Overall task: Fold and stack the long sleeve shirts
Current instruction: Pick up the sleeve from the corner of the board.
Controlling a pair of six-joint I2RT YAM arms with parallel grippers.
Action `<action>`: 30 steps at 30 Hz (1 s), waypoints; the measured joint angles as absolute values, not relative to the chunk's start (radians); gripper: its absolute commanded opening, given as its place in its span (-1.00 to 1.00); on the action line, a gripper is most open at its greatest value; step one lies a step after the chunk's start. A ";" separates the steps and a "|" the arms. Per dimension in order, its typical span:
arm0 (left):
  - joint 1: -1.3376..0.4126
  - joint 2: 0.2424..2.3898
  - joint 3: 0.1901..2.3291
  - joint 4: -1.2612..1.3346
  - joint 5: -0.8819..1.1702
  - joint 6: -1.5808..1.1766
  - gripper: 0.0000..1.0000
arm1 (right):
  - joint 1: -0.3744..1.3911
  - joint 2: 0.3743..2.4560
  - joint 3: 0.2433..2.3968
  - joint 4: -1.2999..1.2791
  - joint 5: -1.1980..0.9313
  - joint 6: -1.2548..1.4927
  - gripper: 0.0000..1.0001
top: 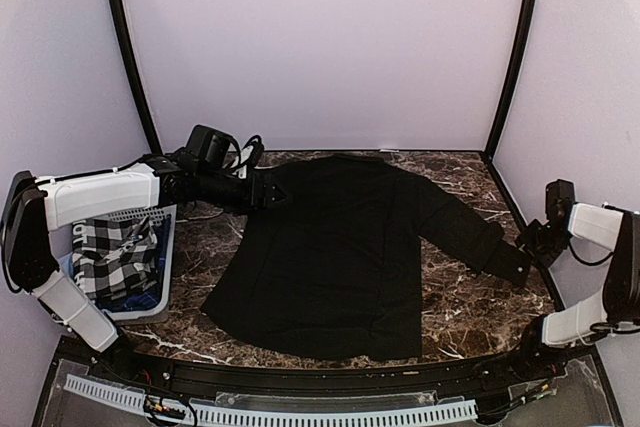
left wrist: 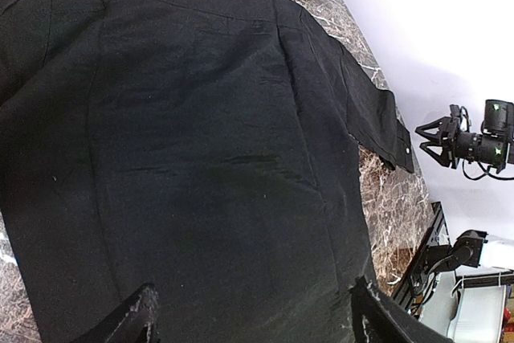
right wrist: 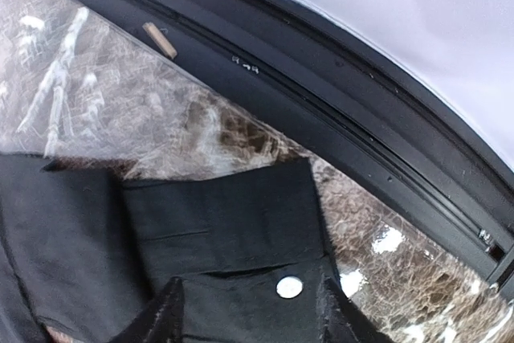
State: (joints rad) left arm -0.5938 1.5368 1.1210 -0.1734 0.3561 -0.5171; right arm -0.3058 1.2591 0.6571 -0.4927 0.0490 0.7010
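A plain black long sleeve shirt (top: pixel 335 252) lies spread flat on the marble table (top: pixel 195 292), its right sleeve stretched out to the right. My left gripper (top: pixel 262 194) is open at the shirt's left shoulder. In the left wrist view its fingertips (left wrist: pixel 138 317) stand wide apart high above the black cloth (left wrist: pixel 217 142). My right gripper (top: pixel 528 240) is open at the sleeve's cuff (top: pixel 512 265). In the right wrist view its fingers (right wrist: pixel 165 315) straddle the cuff (right wrist: pixel 225 222) and its pale button (right wrist: pixel 289 287). The right gripper also shows in the left wrist view (left wrist: pixel 434 136).
A white slatted basket (top: pixel 150 302) at the left table edge holds a black-and-white checked cloth (top: pixel 115 257). A black frame rail (right wrist: pixel 321 94) runs along the table's right edge, with white walls beyond. A small wooden stick (right wrist: pixel 159 39) lies by the rail.
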 measured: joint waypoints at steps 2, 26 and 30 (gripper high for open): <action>-0.594 1.537 1.121 -0.173 0.356 -0.517 0.61 | -0.299 1.299 0.662 -0.494 0.058 0.685 0.36; -0.594 1.537 1.121 -0.172 0.361 -0.527 0.61 | -0.216 1.481 0.682 -0.378 0.250 0.606 -1.00; -0.594 1.537 1.121 -0.172 0.361 -0.527 0.61 | -0.216 1.473 0.678 -0.366 0.237 0.603 -1.00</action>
